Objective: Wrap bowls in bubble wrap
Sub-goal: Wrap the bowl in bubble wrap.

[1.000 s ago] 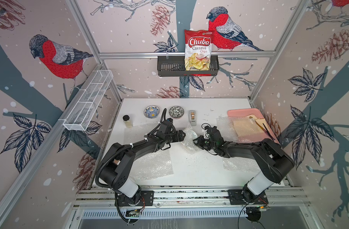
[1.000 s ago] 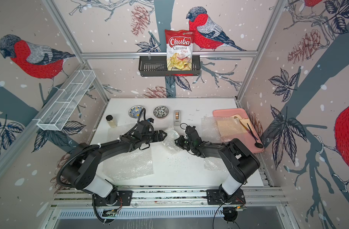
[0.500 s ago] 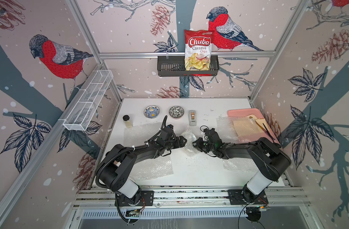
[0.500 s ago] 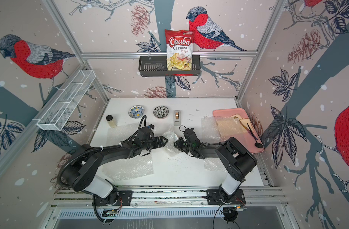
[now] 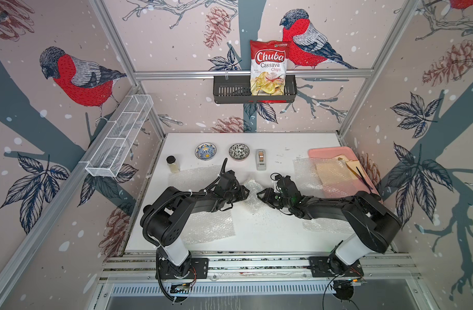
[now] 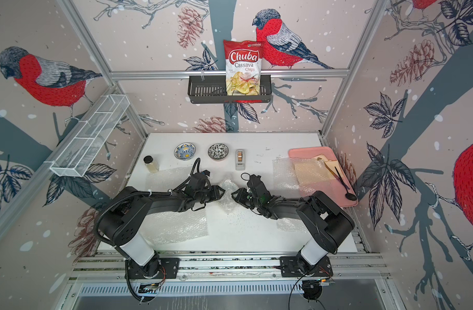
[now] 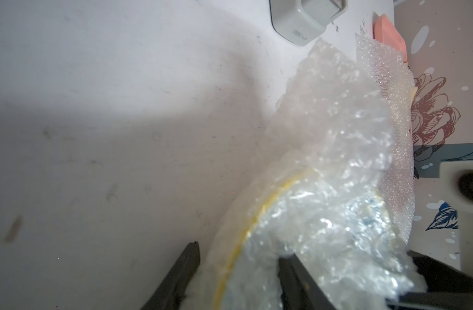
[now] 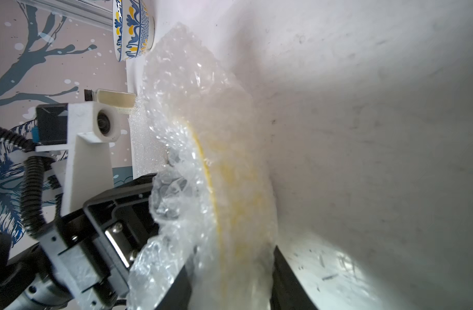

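Observation:
A bowl wrapped in crumpled bubble wrap (image 5: 253,198) (image 6: 227,197) lies mid-table between both arms. Its yellow rim line (image 7: 257,214) (image 8: 203,158) shows through the plastic. My left gripper (image 5: 245,192) (image 7: 240,271) reaches in from the left, one finger outside the rim and one over the bundle, jaws half open. The right gripper (image 5: 260,194) (image 8: 230,279) faces it, both fingers opening around the bundle. At the back stand the blue-and-yellow bowl (image 5: 206,151) (image 6: 185,151) (image 8: 132,29) and the black-and-white bowl (image 5: 239,151) (image 6: 218,151), both bare.
Flat bubble wrap sheets lie under the left arm (image 5: 208,225), behind it (image 5: 192,174) and over the pink tray (image 5: 326,151). The tray also holds tan paper (image 5: 329,169) and a dark spoon (image 5: 364,179). A grey tape dispenser (image 5: 261,159) (image 7: 305,21) and a small jar (image 5: 172,164) stand at the back.
Both grippers have drawn in onto the bundle from either side. The left jaws have narrowed from wide open; the right jaws have widened from nearly shut and now straddle the wrapped rim.

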You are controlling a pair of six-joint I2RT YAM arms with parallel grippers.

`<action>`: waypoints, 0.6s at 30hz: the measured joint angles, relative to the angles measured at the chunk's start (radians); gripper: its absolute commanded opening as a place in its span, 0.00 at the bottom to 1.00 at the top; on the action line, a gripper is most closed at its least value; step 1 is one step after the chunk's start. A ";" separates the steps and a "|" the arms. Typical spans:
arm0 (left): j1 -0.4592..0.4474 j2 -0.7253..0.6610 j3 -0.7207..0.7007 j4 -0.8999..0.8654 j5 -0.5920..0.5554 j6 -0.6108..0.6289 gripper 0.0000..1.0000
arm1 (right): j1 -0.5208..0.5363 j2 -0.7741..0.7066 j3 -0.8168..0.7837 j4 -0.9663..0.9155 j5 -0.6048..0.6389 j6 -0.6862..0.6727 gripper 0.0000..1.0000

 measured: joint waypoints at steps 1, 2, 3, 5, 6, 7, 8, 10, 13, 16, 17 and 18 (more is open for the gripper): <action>0.002 0.000 0.000 0.000 -0.001 0.009 0.52 | 0.000 -0.010 -0.002 -0.004 0.000 -0.002 0.49; 0.004 0.000 0.002 -0.001 -0.001 0.010 0.53 | -0.003 -0.022 -0.004 -0.010 0.000 -0.007 0.52; 0.005 0.002 0.005 -0.003 -0.001 0.016 0.53 | -0.006 -0.033 -0.006 -0.014 -0.001 -0.011 0.55; 0.005 0.004 0.014 -0.010 -0.002 0.027 0.53 | -0.018 -0.058 -0.010 -0.031 -0.002 -0.025 0.60; 0.005 0.006 0.019 -0.014 -0.001 0.037 0.54 | -0.024 -0.072 -0.011 -0.044 -0.002 -0.030 0.62; 0.005 0.007 0.024 -0.018 -0.001 0.041 0.54 | -0.031 -0.085 -0.011 -0.060 -0.002 -0.040 0.63; 0.004 0.008 0.032 -0.025 -0.002 0.042 0.54 | -0.038 -0.099 -0.012 -0.074 -0.003 -0.051 0.64; -0.003 0.011 0.050 -0.040 -0.016 0.058 0.55 | -0.056 -0.130 -0.014 -0.112 -0.005 -0.071 0.66; -0.023 0.021 0.086 -0.069 -0.033 0.077 0.56 | -0.097 -0.187 -0.012 -0.179 -0.005 -0.107 0.67; -0.048 0.036 0.124 -0.097 -0.048 0.095 0.56 | -0.131 -0.229 0.037 -0.270 0.015 -0.172 0.68; -0.054 0.043 0.135 -0.106 -0.053 0.100 0.56 | -0.135 -0.237 0.068 -0.302 0.023 -0.207 0.67; -0.058 0.048 0.141 -0.111 -0.058 0.108 0.57 | -0.134 -0.242 0.100 -0.324 0.026 -0.243 0.66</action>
